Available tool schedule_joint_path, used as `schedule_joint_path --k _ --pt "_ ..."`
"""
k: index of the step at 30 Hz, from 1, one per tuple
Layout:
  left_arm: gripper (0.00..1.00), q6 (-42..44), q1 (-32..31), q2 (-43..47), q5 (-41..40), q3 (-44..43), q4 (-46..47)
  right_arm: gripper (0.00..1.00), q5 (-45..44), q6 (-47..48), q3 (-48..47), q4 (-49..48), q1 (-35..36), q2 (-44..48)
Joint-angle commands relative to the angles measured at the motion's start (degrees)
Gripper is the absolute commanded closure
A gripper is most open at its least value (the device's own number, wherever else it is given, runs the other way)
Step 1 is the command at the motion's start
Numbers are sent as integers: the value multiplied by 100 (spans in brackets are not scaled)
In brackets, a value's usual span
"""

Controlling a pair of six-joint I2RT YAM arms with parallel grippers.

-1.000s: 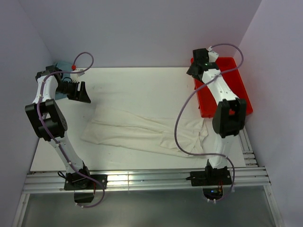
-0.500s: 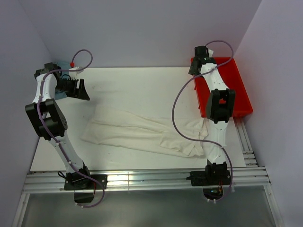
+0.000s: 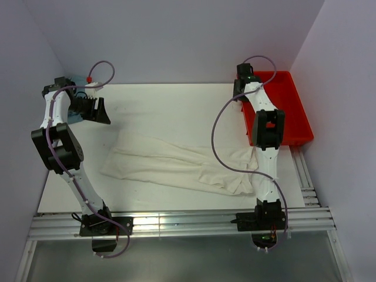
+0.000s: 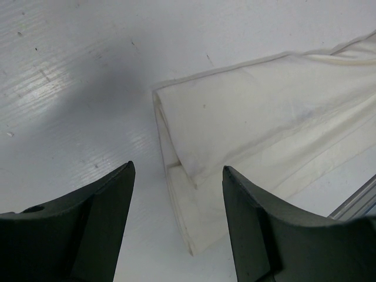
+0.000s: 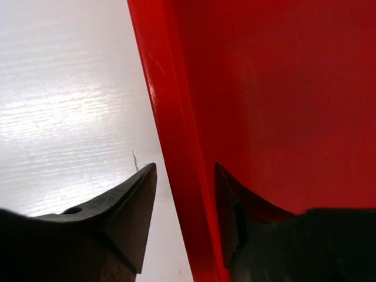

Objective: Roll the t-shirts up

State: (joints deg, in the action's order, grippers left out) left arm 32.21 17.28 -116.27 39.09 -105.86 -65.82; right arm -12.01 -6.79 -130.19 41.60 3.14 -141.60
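One cream-white t-shirt (image 3: 176,164) lies folded into a long wrinkly band across the middle of the white table. Its folded left end shows in the left wrist view (image 4: 252,111). My left gripper (image 3: 101,113) hangs open and empty above the table, behind the shirt's left end; in its wrist view (image 4: 178,167) the shirt's edge lies below the gap between the fingers. My right gripper (image 3: 238,89) is open and empty at the far left wall of the red tray (image 3: 291,111). In its wrist view (image 5: 185,165) the fingers stand either side of the tray wall (image 5: 176,117).
A blue object (image 3: 74,80) sits at the table's back left corner behind the left arm. Aluminium rails (image 3: 176,223) run along the near edge. Purple walls close in the back and both sides.
The right arm has folded up, its elbow moving back over the tray's near left part, and its gripper has moved down and slightly left. The left gripper has barely moved. The shirt has not moved.
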Motion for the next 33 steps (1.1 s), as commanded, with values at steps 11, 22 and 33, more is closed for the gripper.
schedule_joint_path --k 11,22,33 --pt "33 75 -119 52 -51 -180 -89 98 129 1785 1483 -985 370 808" --pt "33 119 -119 236 -86 -49 -54 100 401 3209 3385 -2121 1215 2232" --pt "33 119 -119 377 2 22 -45 86 -267 2850 3430 -2016 1023 2356"
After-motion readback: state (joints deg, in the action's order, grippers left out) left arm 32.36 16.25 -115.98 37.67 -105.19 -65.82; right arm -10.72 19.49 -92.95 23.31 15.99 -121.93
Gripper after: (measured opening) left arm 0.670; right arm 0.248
